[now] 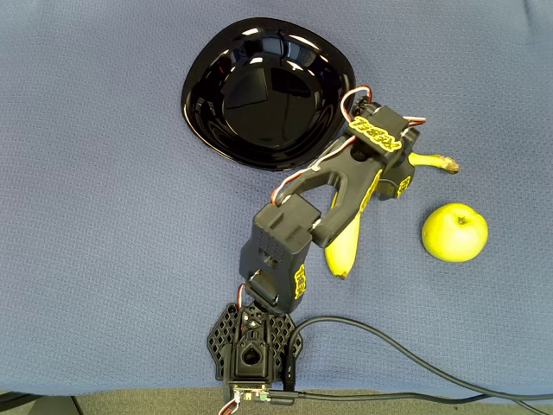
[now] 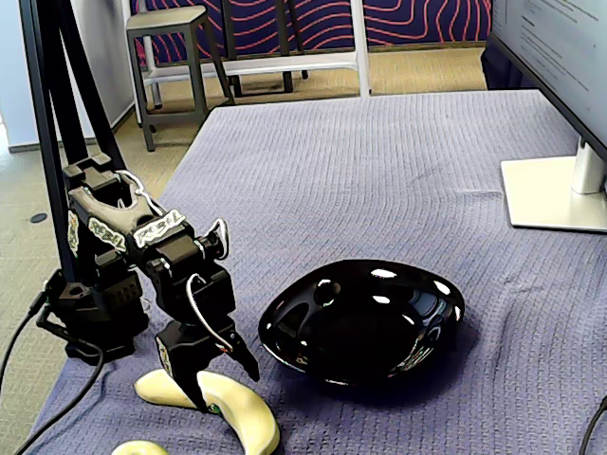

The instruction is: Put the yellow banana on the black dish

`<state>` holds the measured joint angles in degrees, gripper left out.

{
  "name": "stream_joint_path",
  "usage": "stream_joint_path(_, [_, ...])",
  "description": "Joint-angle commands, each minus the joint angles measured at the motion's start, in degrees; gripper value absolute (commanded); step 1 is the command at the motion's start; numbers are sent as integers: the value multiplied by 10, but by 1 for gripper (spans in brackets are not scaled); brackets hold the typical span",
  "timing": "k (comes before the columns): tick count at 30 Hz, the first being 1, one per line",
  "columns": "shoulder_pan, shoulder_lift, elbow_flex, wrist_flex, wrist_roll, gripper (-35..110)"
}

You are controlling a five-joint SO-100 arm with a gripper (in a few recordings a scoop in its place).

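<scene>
A: What covered the worktop (image 1: 104, 216)?

B: A blue-grey woven cloth, end to end. In the fixed view a monitor's foot (image 2: 555, 194) stood at its far right corner, and a stool (image 2: 171, 57) stood on the floor beyond.

A: And the biggest thing on it?

B: The black dish (image 1: 259, 91), glossy, rounded-square and shallow, with ceiling lights mirrored in its bowl. It was bare inside.

A: The arm?

B: Black with yellow lettering, bent low from its base at the near edge in the overhead view. Its gripper (image 2: 211, 384) was down over the yellow banana (image 1: 346, 246), a finger on either side of the middle. I couldn't tell whether the fingers actually pinched it.

A: How did the banana look?

B: Long, curved, bright yellow, with a brown stem pointing right in the overhead view. It lay flat on the cloth just beside the dish, not in it.

A: Anything smaller?

B: A round yellow-green apple (image 1: 454, 232), near the stem but apart from it.
</scene>
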<state>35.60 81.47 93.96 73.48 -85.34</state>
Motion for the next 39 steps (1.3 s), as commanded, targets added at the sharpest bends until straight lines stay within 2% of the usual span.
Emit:
stream_joint_path(1, [-4,2,7,-18,-425,29])
stream_joint_path(20, [-18,-33,21,-53,-395,26])
stream_joint_path(22, [-18,-34,24,-59,-387,16])
stream_joint_path(31, [-14,-33,32,-76,-392,10])
stream_joint_path(34, [-17,-28,33,-76,-388,0])
stream_joint_path(39, [-24,-13,34,-72,-374,0])
